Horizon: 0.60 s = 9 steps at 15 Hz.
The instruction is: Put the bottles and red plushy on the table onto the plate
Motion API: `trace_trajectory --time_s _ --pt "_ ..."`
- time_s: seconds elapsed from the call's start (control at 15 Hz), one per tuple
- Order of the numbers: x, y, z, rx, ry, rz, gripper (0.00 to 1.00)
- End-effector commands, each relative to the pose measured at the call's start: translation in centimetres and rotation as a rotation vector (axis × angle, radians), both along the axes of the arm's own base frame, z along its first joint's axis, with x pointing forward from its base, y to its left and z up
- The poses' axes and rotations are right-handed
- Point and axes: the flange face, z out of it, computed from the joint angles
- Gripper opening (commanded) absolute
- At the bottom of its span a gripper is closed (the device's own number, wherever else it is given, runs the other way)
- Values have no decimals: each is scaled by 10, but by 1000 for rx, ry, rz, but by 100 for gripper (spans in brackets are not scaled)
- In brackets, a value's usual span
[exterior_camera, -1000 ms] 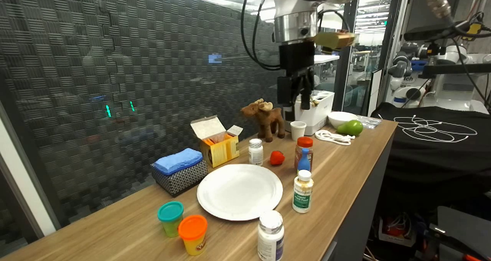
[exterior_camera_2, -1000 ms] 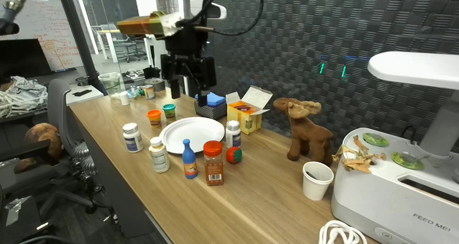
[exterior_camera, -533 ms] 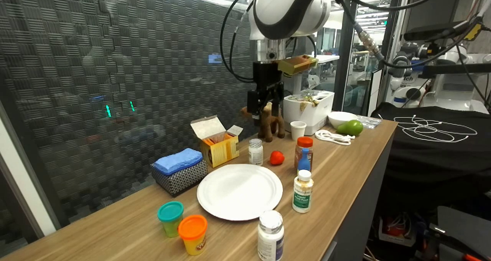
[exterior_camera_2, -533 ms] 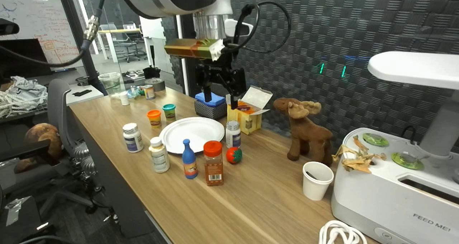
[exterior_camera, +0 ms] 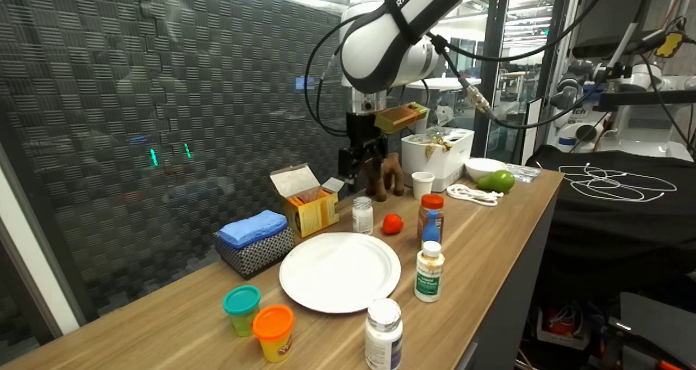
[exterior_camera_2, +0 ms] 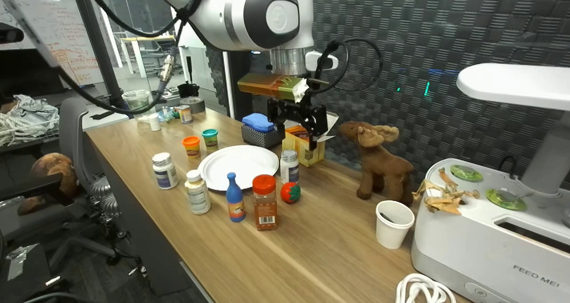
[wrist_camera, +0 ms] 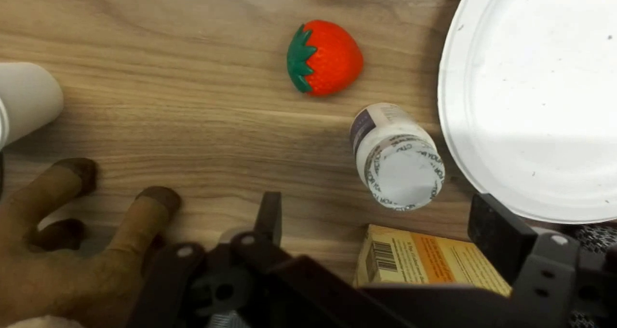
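In an exterior view, white plastic bottles (exterior_camera: 429, 280) and a red rounded plushy (exterior_camera: 392, 224) sit near the round white plate (exterior_camera: 340, 272). In an exterior view, a black gripper (exterior_camera_2: 297, 137) hangs above the brown wooden table (exterior_camera_2: 307, 245); in the wrist view its fingers (wrist_camera: 501, 239) gape wide.

Long light-brown wood-topped counter (exterior_camera_2: 320, 249). Directly on it: round flat white plate (exterior_camera: 340, 272); just beside plate, upright white plastic bottle (wrist_camera: 397, 157); rounded red strawberry-shaped toy (wrist_camera: 332, 58); open yellow cardboard box (exterior_camera: 312, 217).
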Motion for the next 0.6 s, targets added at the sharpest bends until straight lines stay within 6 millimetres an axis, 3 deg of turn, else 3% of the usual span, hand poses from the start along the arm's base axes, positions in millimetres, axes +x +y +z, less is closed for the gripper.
trace_trajectory --time_s 0.0,0.2,0.53 --pt "21 -3 -8 20 12 14 100" --pt "26 -1 -19 18 37 19 100" --pt "23 0 -21 24 66 15 100"
